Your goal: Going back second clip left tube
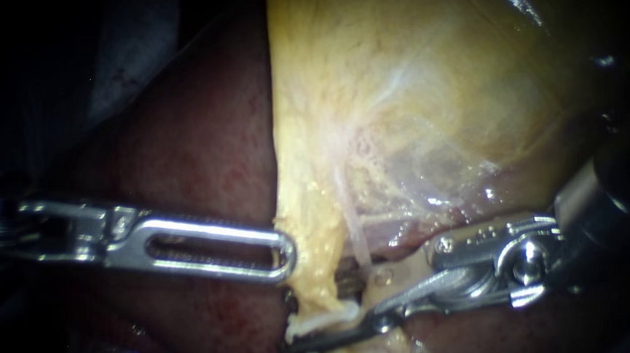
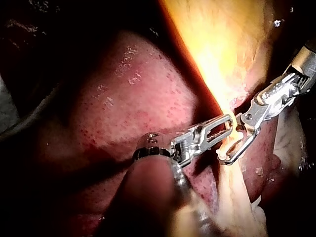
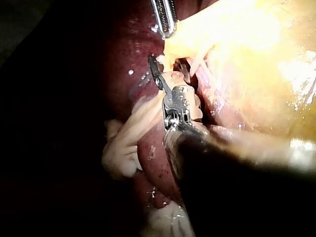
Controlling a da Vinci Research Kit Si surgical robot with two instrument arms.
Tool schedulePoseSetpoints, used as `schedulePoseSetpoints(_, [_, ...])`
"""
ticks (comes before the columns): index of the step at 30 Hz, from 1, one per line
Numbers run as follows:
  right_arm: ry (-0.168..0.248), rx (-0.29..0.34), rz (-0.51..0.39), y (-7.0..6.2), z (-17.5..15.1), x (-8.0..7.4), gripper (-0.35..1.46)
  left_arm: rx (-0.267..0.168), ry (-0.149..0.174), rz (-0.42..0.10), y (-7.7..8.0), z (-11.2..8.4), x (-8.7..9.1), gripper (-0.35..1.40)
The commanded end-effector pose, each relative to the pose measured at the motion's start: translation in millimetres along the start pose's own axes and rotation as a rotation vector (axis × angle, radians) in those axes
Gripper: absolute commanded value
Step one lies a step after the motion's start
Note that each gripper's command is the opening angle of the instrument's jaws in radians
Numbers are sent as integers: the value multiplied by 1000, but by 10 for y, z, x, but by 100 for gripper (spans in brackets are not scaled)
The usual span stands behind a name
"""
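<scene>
Steel right instrument [image 1: 316,316]: jaws parted astride the yellowish tube [image 1: 318,289], gripping nothing. Left instrument [image 1: 283,253]: hold cannot be told. Risk: a jaw snags in withdrawal, tearing the tube.

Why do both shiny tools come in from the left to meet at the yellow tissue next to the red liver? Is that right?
Not quite. Only the left instrument comes in from the left; the right instrument comes in from the right, as the endoscope view shows. They do meet at the yellow tissue next to the red liver.
</scene>
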Motion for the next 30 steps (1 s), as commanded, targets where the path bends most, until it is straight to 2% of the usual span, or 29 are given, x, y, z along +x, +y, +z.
schedulePoseSetpoints(1, [0,0,-2,0,0,0,42,0,0,0,0,0,0,-35])
schedulePoseSetpoints(11, [4,1,2,-4,-15,4,42,0,0,0,1,0,0,-35])
schedulePoseSetpoints(19, [36,-33,-4,-9,-69,17,41,0,1,1,6,-1,-2,-35])
schedulePoseSetpoints(30, [75,-91,-37,-7,-156,32,43,-1,0,2,9,-1,-2,-35])
